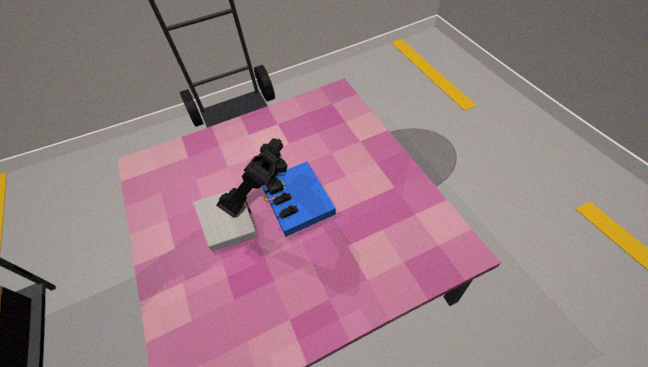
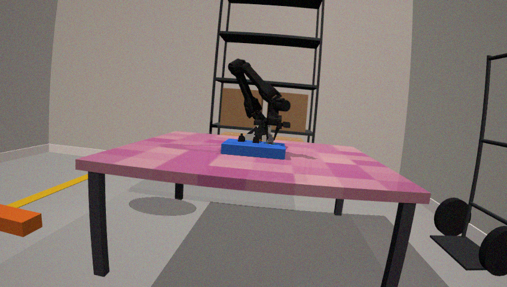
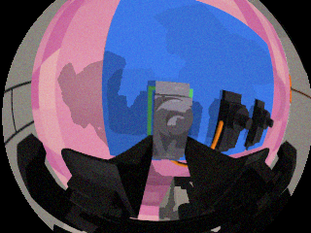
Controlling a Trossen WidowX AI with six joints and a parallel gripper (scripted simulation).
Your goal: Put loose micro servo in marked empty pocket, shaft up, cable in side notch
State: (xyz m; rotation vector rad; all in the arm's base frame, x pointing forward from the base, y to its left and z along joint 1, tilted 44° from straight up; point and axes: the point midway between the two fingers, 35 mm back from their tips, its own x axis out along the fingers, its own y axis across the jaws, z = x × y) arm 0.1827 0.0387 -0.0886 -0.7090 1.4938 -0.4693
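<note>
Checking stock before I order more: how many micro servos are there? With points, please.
3: a grey one [image 3: 172, 118] between the tool's fingers, over the green-marked pocket; two black servos [image 3: 230, 118] [image 3: 259, 123] on the blue deck [image 1: 313, 190] [image 2: 252, 149] [image 3: 194, 44].

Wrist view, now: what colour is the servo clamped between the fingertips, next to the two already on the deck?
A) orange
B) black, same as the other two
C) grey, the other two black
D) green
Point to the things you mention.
C: the servo [image 3: 172, 116] between the gripper's [image 3: 168, 146] fingertips is grey, while the two mounted servos [image 3: 230, 118] [image 1: 282, 198] beside it on the blue deck [image 3: 204, 49] [image 1: 313, 193] [image 2: 252, 149] are black.
</note>
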